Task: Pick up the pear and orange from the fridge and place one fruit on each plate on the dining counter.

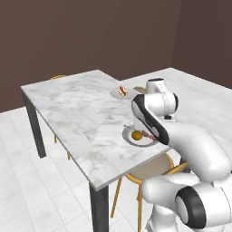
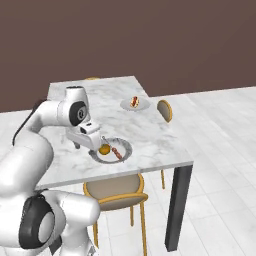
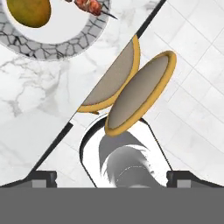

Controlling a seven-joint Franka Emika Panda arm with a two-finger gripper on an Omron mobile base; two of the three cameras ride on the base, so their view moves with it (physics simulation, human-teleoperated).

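The orange (image 2: 104, 149) lies on the near pale-grey plate (image 2: 125, 146) beside a thin skewer (image 2: 116, 154), close to the front edge of the dining counter (image 2: 150, 132). My gripper (image 2: 84, 146) hangs just left of that plate, open and holding nothing. In the hand view the orange (image 3: 28, 11) and plate rim (image 3: 57, 46) sit at the top left, with the fingertips (image 3: 41, 177) wide apart. From the left, my arm hides the hand behind the orange (image 1: 136, 135) and plate (image 1: 127, 135). The far plate (image 2: 143, 105) holds red-and-yellow food (image 2: 134, 101). The pear and the fridge are out of view.
A gold-legged stool (image 2: 115, 187) stands under the counter's near edge just below my hand, seen as a tan seat and backrest in the hand view. Another stool (image 2: 165, 110) is at the right side. White tiled floor (image 1: 27, 190) surrounds the counter (image 1: 77, 108).
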